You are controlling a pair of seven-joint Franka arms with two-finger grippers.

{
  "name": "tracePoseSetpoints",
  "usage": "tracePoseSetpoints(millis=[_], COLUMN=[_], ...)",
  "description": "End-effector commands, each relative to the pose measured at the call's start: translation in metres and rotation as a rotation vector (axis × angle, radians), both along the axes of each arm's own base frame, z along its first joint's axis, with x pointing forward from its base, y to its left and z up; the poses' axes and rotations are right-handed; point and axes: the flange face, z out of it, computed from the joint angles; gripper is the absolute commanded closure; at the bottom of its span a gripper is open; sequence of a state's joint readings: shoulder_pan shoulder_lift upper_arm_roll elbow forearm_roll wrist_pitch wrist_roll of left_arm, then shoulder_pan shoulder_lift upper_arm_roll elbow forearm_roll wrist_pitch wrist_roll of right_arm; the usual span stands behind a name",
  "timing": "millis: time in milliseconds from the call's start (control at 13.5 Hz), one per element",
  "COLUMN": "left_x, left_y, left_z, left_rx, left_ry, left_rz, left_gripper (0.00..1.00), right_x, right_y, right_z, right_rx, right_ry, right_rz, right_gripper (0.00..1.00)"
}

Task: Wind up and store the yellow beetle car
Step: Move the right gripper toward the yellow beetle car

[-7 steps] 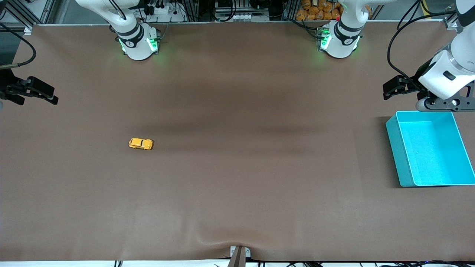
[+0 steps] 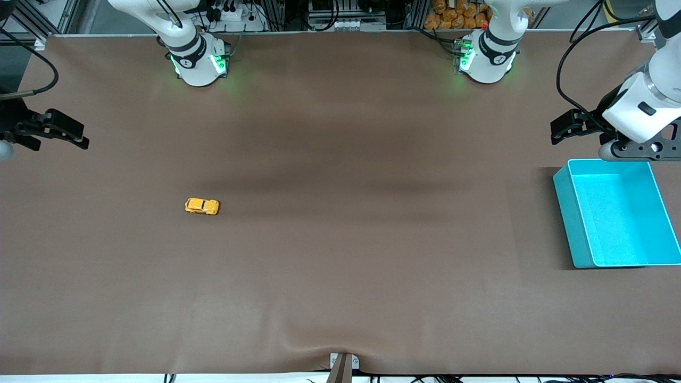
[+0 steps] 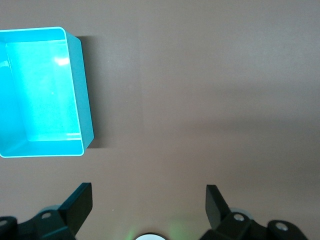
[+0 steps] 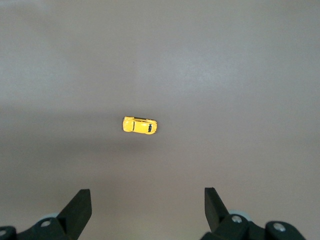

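The yellow beetle car (image 2: 202, 206) sits alone on the brown table toward the right arm's end, on its wheels; the right wrist view shows the car (image 4: 140, 125) from above. My right gripper (image 2: 84, 135) hangs open and empty over the table's edge at that end, well apart from the car; its fingers (image 4: 79, 206) frame bare table. My left gripper (image 2: 554, 133) is open and empty above the table beside the turquoise bin (image 2: 566, 218), just off the bin's corner closest to the arm bases. The left wrist view shows the gripper (image 3: 149, 197) over bare table, with the empty bin (image 3: 85, 100) off to one side.
Both arm bases (image 2: 199, 61) (image 2: 487, 56) stand along the table's back edge, with cables and clutter past it. A small metal clip (image 2: 343, 364) holds the cloth at the edge nearest the front camera. Brown cloth stretches between the car and the bin.
My right gripper has crept slightly inward over the table. My left gripper has stayed in place. The car and the bin have not moved.
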State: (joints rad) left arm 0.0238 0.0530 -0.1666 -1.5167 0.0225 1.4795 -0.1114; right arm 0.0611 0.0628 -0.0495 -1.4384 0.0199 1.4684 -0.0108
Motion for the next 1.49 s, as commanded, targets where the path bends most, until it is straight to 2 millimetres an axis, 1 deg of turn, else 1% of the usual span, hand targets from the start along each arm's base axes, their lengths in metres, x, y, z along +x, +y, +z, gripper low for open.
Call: tracePoseSetpoints(millis=[0, 74, 223, 297, 372, 520, 669, 743, 818, 966, 1115, 1338, 1412], left_x=[0.003, 0.004, 0.003, 0.003, 0.003, 0.003, 0.003, 0.003, 0.003, 0.003, 0.003, 0.004, 0.005], left_y=[0.002, 0.002, 0.0, 0.0, 0.0, -0.003, -0.002, -0.002, -0.002, -0.003, -0.006, -0.007, -0.007], left_z=[0.003, 0.003, 0.003, 0.003, 0.003, 0.002, 0.001, 0.001, 0.0, 0.0, -0.001, -0.004, -0.004], left_rx=[0.02, 0.019, 0.02, 0.02, 0.02, 0.02, 0.021, 0.021, 0.021, 0.019, 0.019, 0.019, 0.019], left_ry=[-0.015, -0.013, -0.015, -0.015, -0.015, -0.012, -0.01, -0.01, -0.009, -0.007, -0.005, -0.001, -0.002], left_rz=[-0.02, -0.02, -0.023, -0.024, -0.025, -0.028, -0.027, -0.027, -0.027, -0.028, -0.033, -0.034, -0.035], left_gripper=[0.0, 0.0, 0.0, 0.0, 0.0, 0.0, 0.0, 0.0, 0.0, 0.0, 0.0, 0.0, 0.0], right_x=[0.001, 0.001, 0.002, 0.002, 0.004, 0.009, 0.013, 0.013, 0.012, 0.008, 0.004, -0.005, -0.007], right_y=[0.011, 0.012, 0.021, 0.029, 0.03, 0.031, 0.03, 0.03, 0.031, 0.044, 0.053, 0.062, 0.062], right_z=[-0.004, -0.005, -0.017, -0.024, -0.037, -0.072, -0.12, -0.141, -0.156, -0.182, -0.207, -0.245, -0.258], right_rx=[0.0, -0.001, -0.003, -0.004, -0.001, 0.008, 0.018, 0.02, 0.023, 0.025, 0.022, 0.009, 0.009], right_ry=[0.016, 0.018, 0.034, 0.039, 0.05, 0.073, 0.064, 0.058, 0.057, 0.054, 0.039, 0.016, 0.012], right_rz=[0.018, 0.022, 0.075, 0.142, 0.191, 0.315, 0.463, 0.519, 0.557, 0.683, 0.795, 0.959, 0.991], right_gripper=[0.0, 0.0, 0.0, 0.0, 0.0, 0.0, 0.0, 0.0, 0.0, 0.0, 0.0, 0.0, 0.0])
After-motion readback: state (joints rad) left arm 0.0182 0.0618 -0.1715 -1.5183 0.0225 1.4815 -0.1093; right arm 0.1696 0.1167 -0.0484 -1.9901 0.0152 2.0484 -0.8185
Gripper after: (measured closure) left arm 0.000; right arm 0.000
